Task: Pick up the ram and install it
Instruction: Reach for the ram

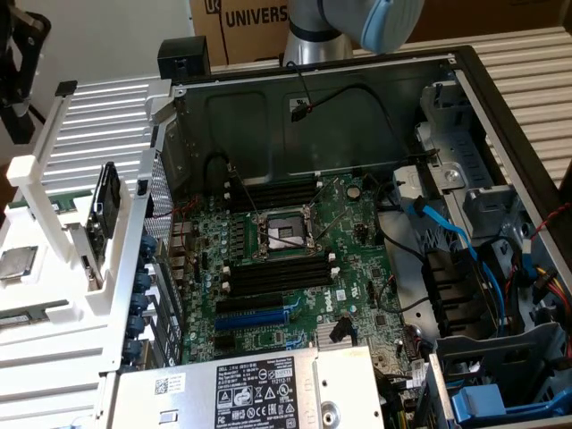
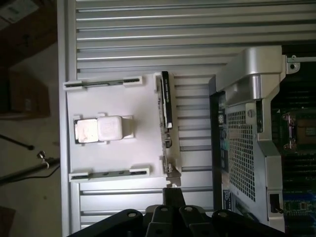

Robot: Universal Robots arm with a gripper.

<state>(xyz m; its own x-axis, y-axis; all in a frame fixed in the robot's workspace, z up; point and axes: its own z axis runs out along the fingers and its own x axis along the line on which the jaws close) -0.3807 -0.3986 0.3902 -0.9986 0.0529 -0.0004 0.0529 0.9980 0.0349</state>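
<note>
Open computer case (image 1: 259,116) is laid on the slatted worktop (image 2: 148,29), motherboard (image 1: 349,223) exposed. A white holder (image 2: 113,98) is set beside it. The ram (image 2: 166,98) is stood on edge at both ends of the holder. The gripper (image 2: 173,193) is closed and empty, near the holder's end.

Even indoor light, shadowed case (image 1: 268,116), glare on white tray (image 2: 113,98), perhaps overexposed
</note>
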